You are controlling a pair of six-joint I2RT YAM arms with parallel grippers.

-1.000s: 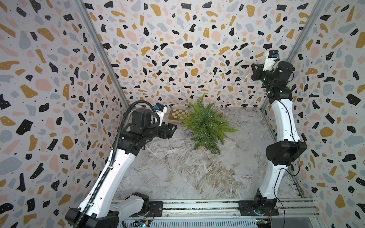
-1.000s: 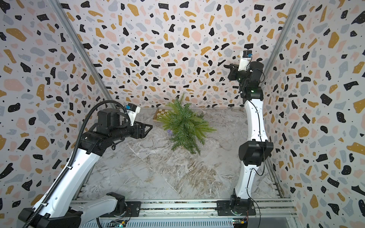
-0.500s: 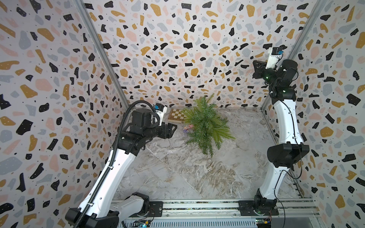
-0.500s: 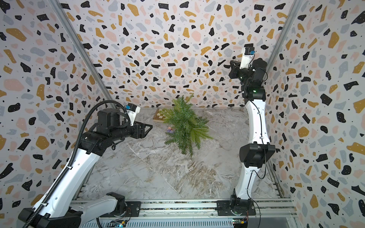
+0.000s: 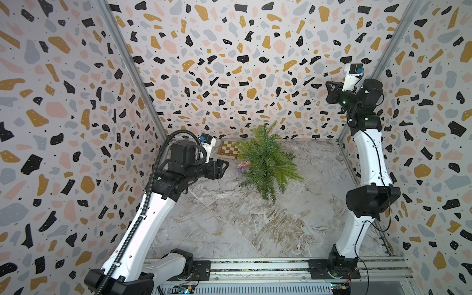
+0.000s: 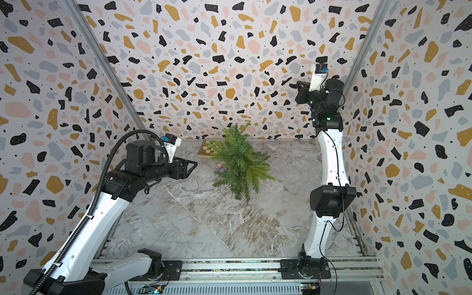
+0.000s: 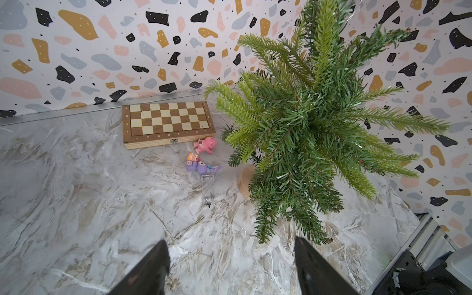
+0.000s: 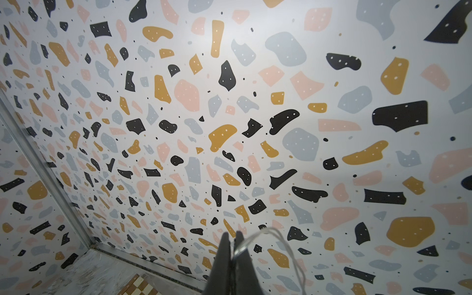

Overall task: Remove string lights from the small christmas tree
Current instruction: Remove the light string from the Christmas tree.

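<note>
HIGH WIRE: The string lights [image 8: 274, 233], a hair-thin, nearly see-through strand, loop out from my right gripper [image 8: 231, 233]. Its fingers are pinched together on the wire, raised in the upper right of both top views, close to the speckled back wall.

More wire trails over the marble floor [image 7: 76, 204] from one clear battery box [image 7: 207, 190] toward the low branches of the one small christmas tree [image 5: 268, 161]. The tree is bright green with a tan base and stands at centre frame.

Around it are one chessboard [image 7: 168, 121], lying along the foot of the back wall, and two toy figures, one pink [image 7: 204, 145] and one purple [image 7: 201, 166].

My left gripper [image 7: 231, 246] hovers left of the tree, fingers spread wide apart. Open floor runs from the tree to the rail [image 5: 255, 265] at the lower edge.
</note>
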